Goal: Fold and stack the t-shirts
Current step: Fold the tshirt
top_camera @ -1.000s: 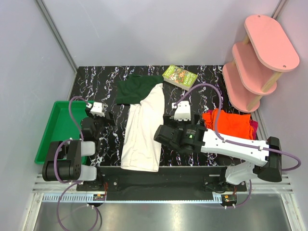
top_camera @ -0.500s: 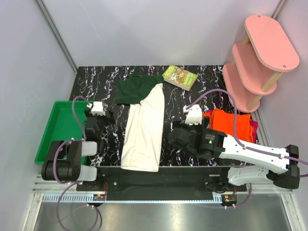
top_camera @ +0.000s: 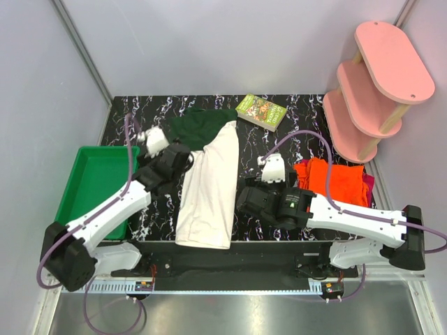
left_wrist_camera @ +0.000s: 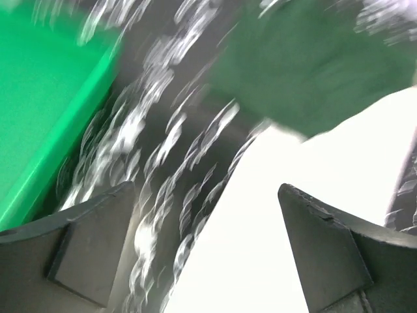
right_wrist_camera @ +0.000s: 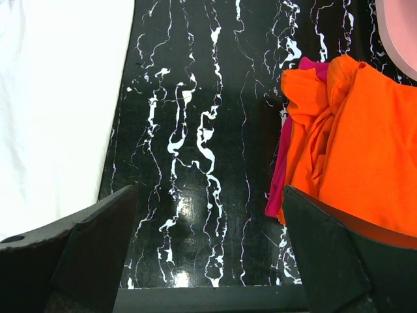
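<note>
- Left gripper (left_wrist_camera: pixel 207 195): fingers spread, empty, over edge of cream-white, green-sleeved cloth t-shirt (left_wrist_camera: pixel 313 215).
- Right gripper (right_wrist_camera: pixel 208 195): fingers spread, empty, over black marbled tabletop (right_wrist_camera: pixel 195 130), beside crumpled orange cloth t-shirt (right_wrist_camera: pixel 355 143).

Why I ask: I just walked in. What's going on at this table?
Two robot arms are working on t-shirts. The cream-white shirt with the dark green sleeve lies folded lengthwise mid-table. The left gripper hovers open at its upper left edge. The right gripper hovers open over bare table, between that shirt and the orange shirt, which lies on the magenta shirt. Neither holds anything.
</note>
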### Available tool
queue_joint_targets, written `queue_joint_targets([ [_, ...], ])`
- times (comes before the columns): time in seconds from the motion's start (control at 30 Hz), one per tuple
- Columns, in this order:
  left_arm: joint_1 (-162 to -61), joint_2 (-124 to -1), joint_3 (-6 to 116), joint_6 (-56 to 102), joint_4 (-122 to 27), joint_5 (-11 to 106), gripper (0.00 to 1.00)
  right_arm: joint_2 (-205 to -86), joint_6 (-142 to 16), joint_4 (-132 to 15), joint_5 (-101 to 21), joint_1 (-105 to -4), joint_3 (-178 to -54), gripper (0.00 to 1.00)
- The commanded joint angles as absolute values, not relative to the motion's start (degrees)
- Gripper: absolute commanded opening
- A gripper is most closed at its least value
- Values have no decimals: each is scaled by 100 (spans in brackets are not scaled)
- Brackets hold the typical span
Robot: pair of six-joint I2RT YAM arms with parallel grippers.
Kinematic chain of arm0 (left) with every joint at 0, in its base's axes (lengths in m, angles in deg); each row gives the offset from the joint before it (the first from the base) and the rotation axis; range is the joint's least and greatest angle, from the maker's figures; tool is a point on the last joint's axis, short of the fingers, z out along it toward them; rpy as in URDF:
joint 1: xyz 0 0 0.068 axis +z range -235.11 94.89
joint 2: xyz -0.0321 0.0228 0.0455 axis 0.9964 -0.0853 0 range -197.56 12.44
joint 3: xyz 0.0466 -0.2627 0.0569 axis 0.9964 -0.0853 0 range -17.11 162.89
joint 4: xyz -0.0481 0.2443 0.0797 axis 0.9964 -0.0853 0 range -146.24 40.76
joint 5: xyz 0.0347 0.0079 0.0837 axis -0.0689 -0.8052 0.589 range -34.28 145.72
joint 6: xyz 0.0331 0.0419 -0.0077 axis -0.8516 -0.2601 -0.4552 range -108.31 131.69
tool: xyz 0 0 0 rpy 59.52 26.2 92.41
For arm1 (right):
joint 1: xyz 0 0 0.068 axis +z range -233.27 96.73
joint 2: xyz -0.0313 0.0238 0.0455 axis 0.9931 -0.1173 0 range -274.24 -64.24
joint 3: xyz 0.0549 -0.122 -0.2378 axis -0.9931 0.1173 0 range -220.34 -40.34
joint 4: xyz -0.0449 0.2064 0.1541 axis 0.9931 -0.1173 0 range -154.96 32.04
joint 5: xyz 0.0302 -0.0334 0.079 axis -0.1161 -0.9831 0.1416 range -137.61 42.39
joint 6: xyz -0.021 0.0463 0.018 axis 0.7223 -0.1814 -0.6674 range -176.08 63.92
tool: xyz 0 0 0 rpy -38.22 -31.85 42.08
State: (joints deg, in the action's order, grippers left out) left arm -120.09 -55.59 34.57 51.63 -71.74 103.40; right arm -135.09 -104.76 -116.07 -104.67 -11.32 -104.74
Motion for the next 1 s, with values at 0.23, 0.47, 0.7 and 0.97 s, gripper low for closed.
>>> queue_joint_targets([
  [0.23, -12676, -4339, 2377, 7584, -9926, 8412, 76, -13833, -10837, -11192, -10404, -1164, -10327, 100],
  [0.47, -12817, -3792, 1699, 7726, -9863, 7445, 70, -13956, -11197, -11184, -10158, -1164, -10160, 100],
  [0.7, -13616, -4098, 1242, 8393, -9785, 7198, 63, -14307, -11294, -11184, -10061, -1164, -10221, 100],
  [0.97, -14303, -4346, 900, 9044, -9504, 7233, 62, -14606, -11347, -11113, -9964, -1164, -10204, 100],
])
